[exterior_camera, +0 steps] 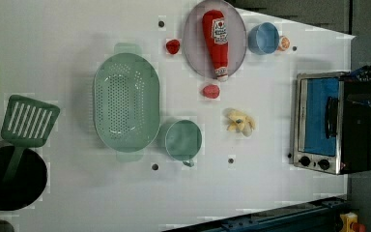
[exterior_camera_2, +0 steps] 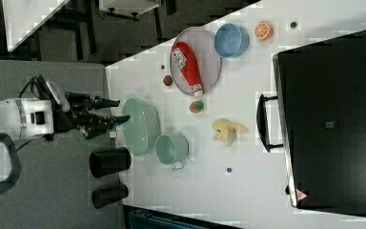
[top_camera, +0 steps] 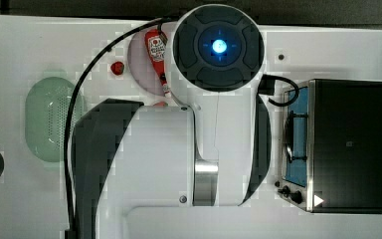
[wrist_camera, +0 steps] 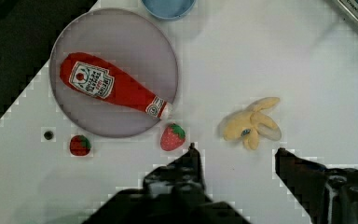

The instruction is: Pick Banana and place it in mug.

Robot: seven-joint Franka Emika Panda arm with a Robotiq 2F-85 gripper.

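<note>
The banana is a pale yellow plush toy lying on the white table between the plate and the toaster oven; it also shows in the right view. The mug is a small round pale teal cup standing upright beside the big colander, to the left view's left of the banana, and its handle shows in the right view. My gripper hangs well above the table. In the wrist view the gripper is open with nothing between its fingers, and the banana lies just beyond the tips.
A green perforated colander sits next to the mug. A ketchup bottle lies on a grey plate, with two strawberries nearby. A blue cup, a toaster oven, a spatula and a black pan ring the table.
</note>
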